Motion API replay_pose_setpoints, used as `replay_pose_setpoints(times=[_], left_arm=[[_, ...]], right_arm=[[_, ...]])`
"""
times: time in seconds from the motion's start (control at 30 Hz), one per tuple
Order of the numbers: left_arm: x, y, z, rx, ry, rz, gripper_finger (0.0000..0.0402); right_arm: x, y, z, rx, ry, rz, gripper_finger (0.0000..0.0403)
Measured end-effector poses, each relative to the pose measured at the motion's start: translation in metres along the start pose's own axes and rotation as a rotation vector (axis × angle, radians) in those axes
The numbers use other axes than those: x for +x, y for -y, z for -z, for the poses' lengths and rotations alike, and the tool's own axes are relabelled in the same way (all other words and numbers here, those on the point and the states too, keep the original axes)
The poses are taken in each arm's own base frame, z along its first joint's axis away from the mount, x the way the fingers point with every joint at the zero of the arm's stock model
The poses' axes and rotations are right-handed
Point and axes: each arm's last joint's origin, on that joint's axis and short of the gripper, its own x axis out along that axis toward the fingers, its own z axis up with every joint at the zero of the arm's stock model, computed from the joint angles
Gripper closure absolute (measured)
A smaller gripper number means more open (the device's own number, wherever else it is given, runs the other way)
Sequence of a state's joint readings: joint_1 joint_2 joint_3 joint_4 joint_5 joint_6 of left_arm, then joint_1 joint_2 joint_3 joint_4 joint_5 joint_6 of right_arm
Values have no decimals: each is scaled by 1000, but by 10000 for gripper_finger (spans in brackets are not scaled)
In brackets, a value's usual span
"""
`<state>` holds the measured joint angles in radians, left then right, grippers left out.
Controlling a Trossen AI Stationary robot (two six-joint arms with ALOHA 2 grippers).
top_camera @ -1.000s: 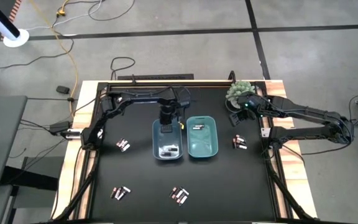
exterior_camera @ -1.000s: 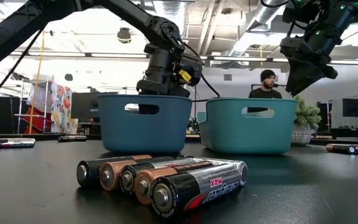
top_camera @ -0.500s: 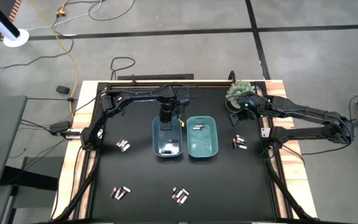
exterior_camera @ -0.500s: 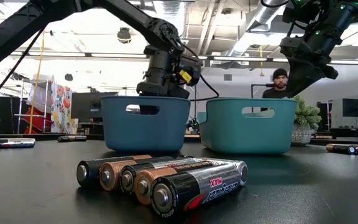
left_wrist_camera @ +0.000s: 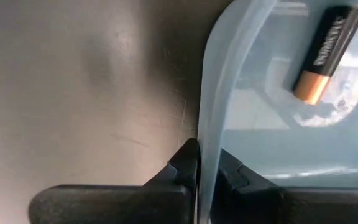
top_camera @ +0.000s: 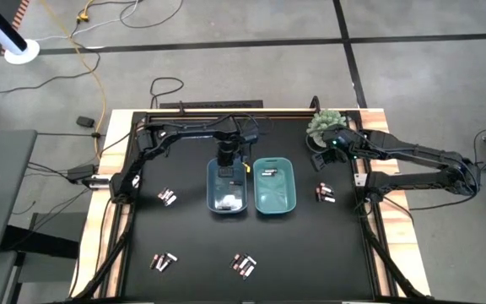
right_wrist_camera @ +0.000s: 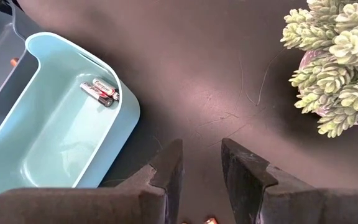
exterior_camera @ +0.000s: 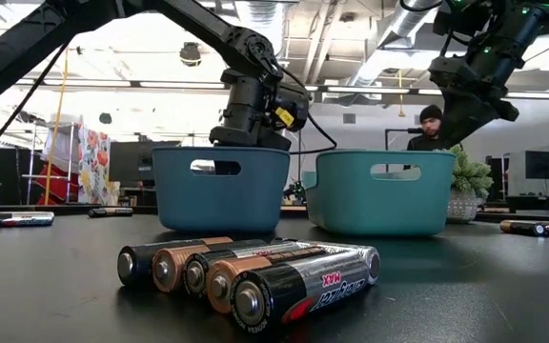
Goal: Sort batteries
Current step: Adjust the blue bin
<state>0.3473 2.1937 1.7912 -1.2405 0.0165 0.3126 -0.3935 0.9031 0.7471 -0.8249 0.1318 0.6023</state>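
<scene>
- On the black table (top_camera: 310,253), a small bunch of batteries (top_camera: 168,197) lies near the left edge, about midway along it.
- Another little group (top_camera: 164,261) sits near the front left corner, and a third bunch (top_camera: 243,265) lies by the middle of the front edge; from table height these show as five cells side by side (exterior_camera: 255,274).
- The left gripper (top_camera: 227,161) is down at the far rim of the blue bin (top_camera: 228,190), its fingers (left_wrist_camera: 185,165) pinched shut on the bin's thin wall, one inside and one outside.
- Inside that blue bin one black and copper cell (left_wrist_camera: 325,53) shows close to the gripped wall.
- Just beside it, to the right, stands the teal bin (top_camera: 274,187), with two batteries (right_wrist_camera: 99,91) together near its far end.
- A small bunch of batteries (top_camera: 325,195) lies toward the right edge of the table.
- The right gripper (top_camera: 321,160) hangs above the table near the far right corner, its fingers (right_wrist_camera: 166,168) a little apart and holding nothing.
- A small green plant (top_camera: 323,123) stands at the far right corner, close behind that gripper.
- Beyond the table a person (exterior_camera: 431,126) shows in the room.
</scene>
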Motion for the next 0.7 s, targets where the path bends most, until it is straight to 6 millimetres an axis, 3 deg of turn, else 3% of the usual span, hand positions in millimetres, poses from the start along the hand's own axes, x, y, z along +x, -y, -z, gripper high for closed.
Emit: replay_pose_setpoints(times=[0.43, 0.7], left_arm=[[1, 0, 0, 5, -4, -1, 353], [1, 0, 0, 3, -4, 0, 310]], right_arm=[[0, 0, 0, 1, 0, 0, 275], [0, 0, 0, 1, 0, 0, 275]])
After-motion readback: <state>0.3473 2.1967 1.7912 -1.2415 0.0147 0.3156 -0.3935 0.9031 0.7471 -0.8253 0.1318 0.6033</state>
